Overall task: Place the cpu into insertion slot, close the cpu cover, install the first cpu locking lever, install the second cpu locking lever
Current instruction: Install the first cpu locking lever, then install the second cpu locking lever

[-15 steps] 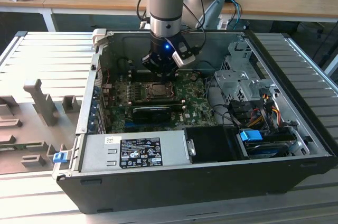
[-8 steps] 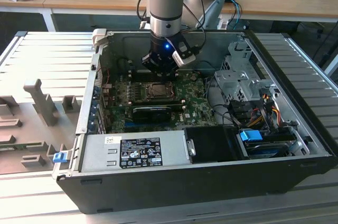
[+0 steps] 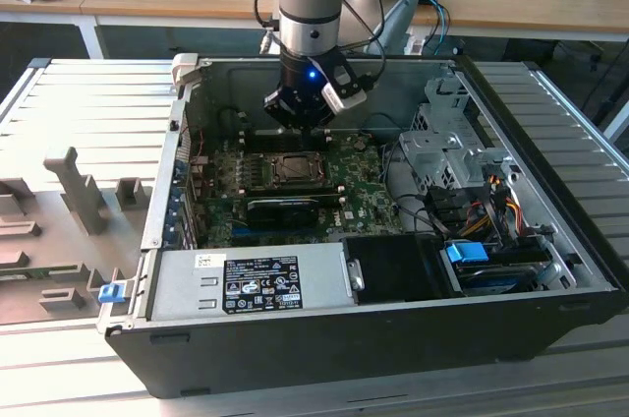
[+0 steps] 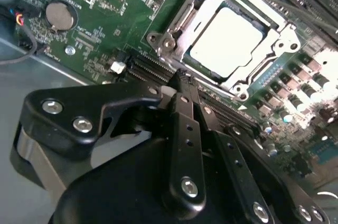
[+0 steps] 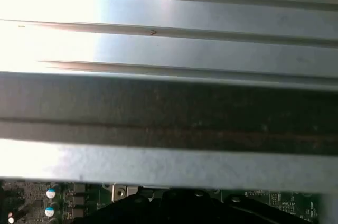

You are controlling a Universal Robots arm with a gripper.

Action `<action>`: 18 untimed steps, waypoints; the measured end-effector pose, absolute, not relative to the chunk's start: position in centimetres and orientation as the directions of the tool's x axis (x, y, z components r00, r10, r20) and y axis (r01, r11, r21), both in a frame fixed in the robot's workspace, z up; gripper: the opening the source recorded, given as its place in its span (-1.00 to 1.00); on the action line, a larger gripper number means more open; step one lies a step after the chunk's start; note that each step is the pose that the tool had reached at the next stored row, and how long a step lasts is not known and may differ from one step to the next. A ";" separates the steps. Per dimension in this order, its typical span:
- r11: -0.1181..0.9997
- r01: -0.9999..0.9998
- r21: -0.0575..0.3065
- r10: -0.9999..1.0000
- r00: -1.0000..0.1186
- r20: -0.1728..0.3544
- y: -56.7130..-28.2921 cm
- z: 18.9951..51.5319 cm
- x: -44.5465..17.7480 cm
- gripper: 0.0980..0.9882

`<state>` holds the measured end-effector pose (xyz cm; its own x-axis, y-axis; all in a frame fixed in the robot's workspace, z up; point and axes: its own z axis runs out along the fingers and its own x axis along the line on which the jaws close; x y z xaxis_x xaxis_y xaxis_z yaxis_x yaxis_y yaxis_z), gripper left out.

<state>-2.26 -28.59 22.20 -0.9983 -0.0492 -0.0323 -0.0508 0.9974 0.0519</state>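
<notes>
The cpu (image 4: 224,36) is showing a pale, smooth, glaring metal face inside the cpu cover (image 4: 177,28) of shiny silvery metal, while the gripper (image 4: 182,84) is looking matt black.

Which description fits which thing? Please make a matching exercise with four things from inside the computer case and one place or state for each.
Things:
1. cpu
2. cpu cover
3. tool
4. power supply box

Descriptions:
A. grey box with a label, along the case's near wall in the exterior view
B. pale face, lying in the insertion slot
C. black, beside the socket and holding nothing
D. silvery frame, lying around the chip

Pairs: 1-B, 2-D, 3-C, 4-A
</notes>
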 end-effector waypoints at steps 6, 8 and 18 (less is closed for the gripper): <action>0.997 -0.051 0.052 -0.049 -0.998 -0.032 -29.0 22.2 -2.3 -0.98; 0.997 -0.051 0.052 -0.049 -0.998 -0.032 -29.2 22.2 -2.3 -0.98; 0.997 -0.051 0.049 -0.049 -0.998 -0.032 -30.0 23.7 -2.3 -0.98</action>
<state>-2.26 -30.04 23.68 -0.9983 -0.0494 -0.0323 -0.0510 0.9975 0.0493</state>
